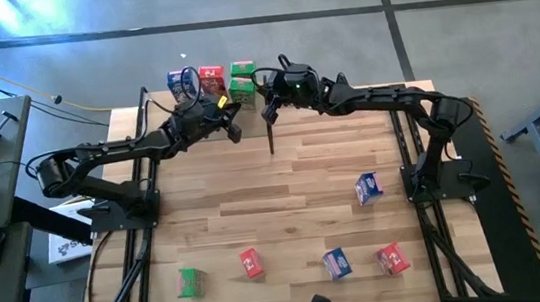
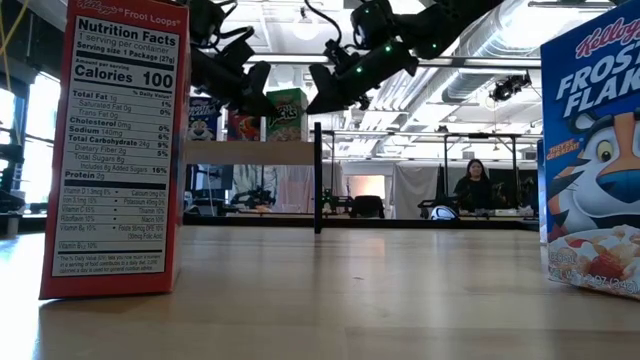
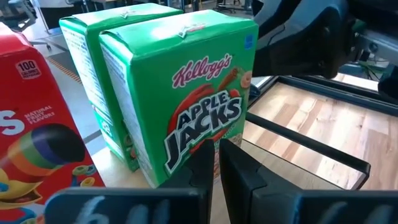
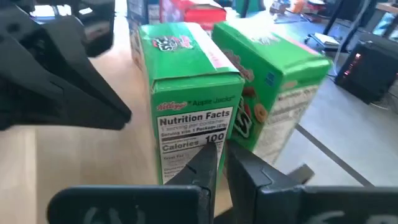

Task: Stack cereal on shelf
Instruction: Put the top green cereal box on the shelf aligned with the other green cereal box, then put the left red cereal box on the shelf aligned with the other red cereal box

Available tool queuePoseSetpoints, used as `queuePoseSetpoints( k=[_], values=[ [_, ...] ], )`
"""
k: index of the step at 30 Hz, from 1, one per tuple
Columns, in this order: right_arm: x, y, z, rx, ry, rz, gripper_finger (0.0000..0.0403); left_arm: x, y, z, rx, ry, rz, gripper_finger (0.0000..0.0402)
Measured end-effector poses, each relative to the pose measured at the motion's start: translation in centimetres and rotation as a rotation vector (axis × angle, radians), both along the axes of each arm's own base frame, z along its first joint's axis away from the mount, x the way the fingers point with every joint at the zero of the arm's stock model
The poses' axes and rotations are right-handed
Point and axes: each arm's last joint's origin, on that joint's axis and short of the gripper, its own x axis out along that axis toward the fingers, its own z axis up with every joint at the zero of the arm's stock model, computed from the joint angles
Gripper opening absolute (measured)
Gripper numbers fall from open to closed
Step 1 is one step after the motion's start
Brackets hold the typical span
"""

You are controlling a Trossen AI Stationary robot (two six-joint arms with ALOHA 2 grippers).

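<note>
Two green cereal boxes (image 3: 186,93) (image 3: 87,68) stand upright on the light wooden shelf (image 2: 250,152) at the table's far edge. A red box (image 1: 210,79) and a blue box (image 1: 182,80) stand beside them. My left gripper (image 3: 214,165) is shut and points almost level at the printed front of the nearer green box. My right gripper (image 4: 219,158) is also shut. It comes from the table's right and points at a green box's narrow nutrition-label side (image 4: 193,124). In the high view both grippers (image 1: 234,125) (image 1: 269,111) meet at the shelf's right end. My left gripper's shut fingertips (image 3: 202,168) stand against the lower part of the green box's front face (image 3: 193,143), coming in nearly level; whether they touch it I cannot tell. My right gripper's shut fingertips (image 4: 208,165) stand against the lower part of the nutrition-label side (image 4: 186,146); I cannot tell whether they touch.
Loose cereal boxes lie on the tabletop: a blue one (image 1: 367,188) at mid right, and green (image 1: 190,282), red (image 1: 252,263), blue (image 1: 337,263) and red (image 1: 392,258) ones along the near edge. A black shelf post (image 1: 270,136) stands just below the grippers.
</note>
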Motion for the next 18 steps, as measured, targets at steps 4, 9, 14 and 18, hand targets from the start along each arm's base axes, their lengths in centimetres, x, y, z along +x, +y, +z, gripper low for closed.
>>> queuePoseSetpoints(
  k=[4,9,14,18],
  values=[
    [0.0,-0.1,0.2,-0.025,0.000,0.003,0.0023,-0.2,-0.1,0.3,0.005,-0.001,-0.006,0.0019],
    [-1.3,0.5,1.7,-0.074,0.060,-0.009,0.0023,-1.2,-1.0,1.5,0.005,0.001,-0.081,0.0019],
    [-2.4,2.2,2.6,-0.085,0.155,0.031,0.0005,-2.1,-3.4,2.6,0.016,0.050,-0.310,0.0019],
    [-3.0,4.0,0.5,-0.101,0.160,0.082,0.0002,-2.4,-5.6,2.7,-0.039,0.074,-0.549,0.0019]
  ],
)
